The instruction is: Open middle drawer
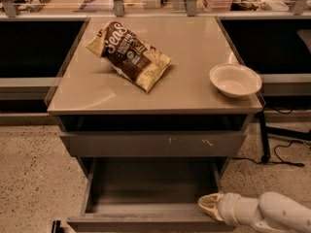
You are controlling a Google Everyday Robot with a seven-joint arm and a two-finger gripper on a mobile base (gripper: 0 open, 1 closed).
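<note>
The middle drawer (150, 186) stands pulled out below the cabinet top, and its grey inside looks bare. Its front edge (141, 222) runs along the bottom of the camera view. My gripper (210, 206) is at the drawer's front right corner, against the inner side of the front panel. The white arm reaches in from the lower right. Above the open drawer is a closed grey drawer front with white scratch marks (153, 143).
On the beige cabinet top (97, 89) lie a brown and cream chip bag (129, 55) at the left and a white bowl (235, 79) near the right edge. Black cables (286, 152) lie on the speckled floor to the right. Dark shelving flanks the cabinet.
</note>
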